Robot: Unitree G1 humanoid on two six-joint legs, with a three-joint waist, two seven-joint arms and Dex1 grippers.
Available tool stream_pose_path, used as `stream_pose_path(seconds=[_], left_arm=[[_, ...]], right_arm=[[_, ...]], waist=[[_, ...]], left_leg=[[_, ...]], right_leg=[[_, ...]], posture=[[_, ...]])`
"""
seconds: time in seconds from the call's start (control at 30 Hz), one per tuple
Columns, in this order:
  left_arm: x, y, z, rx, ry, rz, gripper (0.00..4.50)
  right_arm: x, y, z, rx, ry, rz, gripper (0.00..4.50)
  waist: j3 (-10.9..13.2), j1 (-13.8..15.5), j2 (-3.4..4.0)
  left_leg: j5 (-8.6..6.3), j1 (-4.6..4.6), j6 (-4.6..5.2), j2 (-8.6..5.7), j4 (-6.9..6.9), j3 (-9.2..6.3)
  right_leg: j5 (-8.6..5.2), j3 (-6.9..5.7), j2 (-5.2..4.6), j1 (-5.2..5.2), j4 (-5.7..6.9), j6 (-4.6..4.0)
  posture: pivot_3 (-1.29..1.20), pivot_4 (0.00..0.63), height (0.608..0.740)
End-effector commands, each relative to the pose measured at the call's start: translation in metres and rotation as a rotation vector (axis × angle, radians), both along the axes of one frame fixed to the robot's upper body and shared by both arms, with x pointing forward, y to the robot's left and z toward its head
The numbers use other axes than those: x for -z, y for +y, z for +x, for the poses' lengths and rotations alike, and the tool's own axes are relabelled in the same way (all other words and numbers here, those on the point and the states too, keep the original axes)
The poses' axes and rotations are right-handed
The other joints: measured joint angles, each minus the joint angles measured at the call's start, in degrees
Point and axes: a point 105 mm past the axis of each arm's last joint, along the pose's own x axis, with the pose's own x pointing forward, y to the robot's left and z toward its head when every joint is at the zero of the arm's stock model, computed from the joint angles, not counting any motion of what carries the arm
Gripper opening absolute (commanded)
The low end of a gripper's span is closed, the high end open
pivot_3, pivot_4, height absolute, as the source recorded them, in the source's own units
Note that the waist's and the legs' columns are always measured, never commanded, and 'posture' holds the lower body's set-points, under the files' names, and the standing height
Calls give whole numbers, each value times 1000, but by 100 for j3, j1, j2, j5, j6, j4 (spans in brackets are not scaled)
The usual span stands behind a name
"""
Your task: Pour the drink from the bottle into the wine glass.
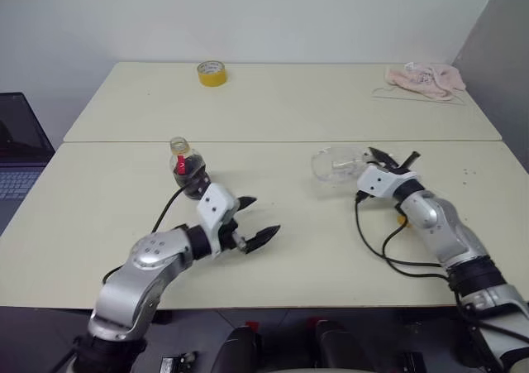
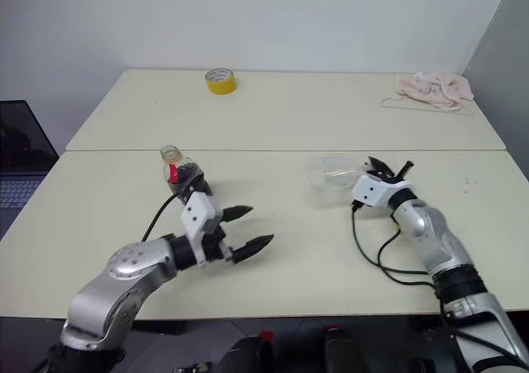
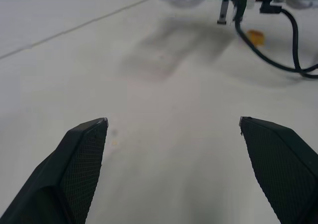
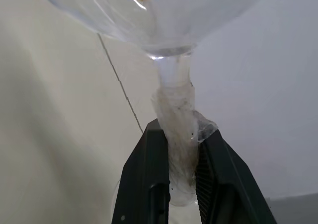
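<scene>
While right pincer (image 4: 180, 149) grips wine glass (image 1: 335, 163), tape roll (image 1: 212, 73) behind

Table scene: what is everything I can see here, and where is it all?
bottle: one, clear, open, dark drink, front table, left.
wine glass: one, clear, tipped sideways, stem clamped in right gripper.
tape roll: one, yellow, back table.
cloth: one, pink, back table's right end.
laptop: one, dark, beside table, far left.
tables: two, cream, pushed together.
left gripper: black fingers, open, near bottle.
right gripper: black fingers, shut on stem.
</scene>
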Motion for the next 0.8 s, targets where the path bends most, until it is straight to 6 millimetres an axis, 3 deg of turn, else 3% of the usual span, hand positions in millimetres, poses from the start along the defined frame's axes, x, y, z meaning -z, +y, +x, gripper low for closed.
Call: stream_pose_path(seconds=[0.03,0.2,0.4,0.8], left_arm=[[-15,9,-12,35,-69,-22,4500],[-15,25,-22,37,-38,-27,4500],[-18,36,-26,33,-30,-22,4500],[-16,34,-28,40,-72,16,4500]], right_arm=[[-23,41,-18,-174,63,252,364],[-18,91,-42,-390,256,442,360],[-12,127,-57,-566,461,592,358],[32,147,-55,-568,618,598,343]], waist=[[1,8,2],[3,28,4],[3,17,6],[4,8,7]], left_leg=[[0,0,1,1,0,-2],[-11,-1,20,-1,2,-10],[-13,1,22,-4,1,-16],[-13,2,22,-4,-2,-15]], right_leg=[[0,-2,0,1,0,0],[0,-7,-2,1,-1,-1],[0,-12,-4,1,-3,-1],[0,-13,-3,-5,0,-1]], posture=[[0,150,740],[0,150,740],[0,150,740],[0,150,740]])
